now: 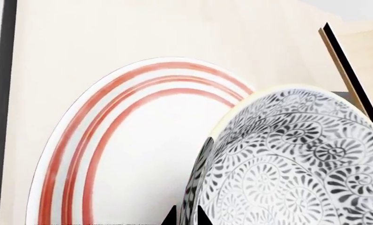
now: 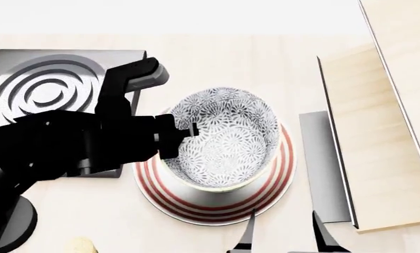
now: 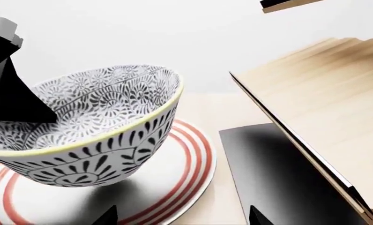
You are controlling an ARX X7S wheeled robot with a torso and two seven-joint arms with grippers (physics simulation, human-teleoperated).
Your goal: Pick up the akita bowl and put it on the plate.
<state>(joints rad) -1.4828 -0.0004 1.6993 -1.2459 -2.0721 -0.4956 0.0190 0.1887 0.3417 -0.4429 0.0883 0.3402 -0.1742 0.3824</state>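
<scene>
The left gripper (image 2: 185, 129) pinches the akita bowl (image 2: 224, 139) by its nine-o'clock rim, tilting it just above the plate (image 2: 284, 176) for set-down; the right gripper (image 2: 284, 234), jaws spread and empty, waits at five o'clock.

pale wood counter (image 2: 280, 58), grey stove burner (image 2: 45, 87)

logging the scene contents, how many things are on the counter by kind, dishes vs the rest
Patterned bowls: 1, the akita bowl, over the plate
Red-ringed plates: 1, the plate
Stove burners: 1, the grey stove burner
Wooden cabinet units: 1, the wooden cabinet
Other things: 2, the black round thing and the small yellow thing at the front left
Total: 6, of which 2 are dishes
</scene>
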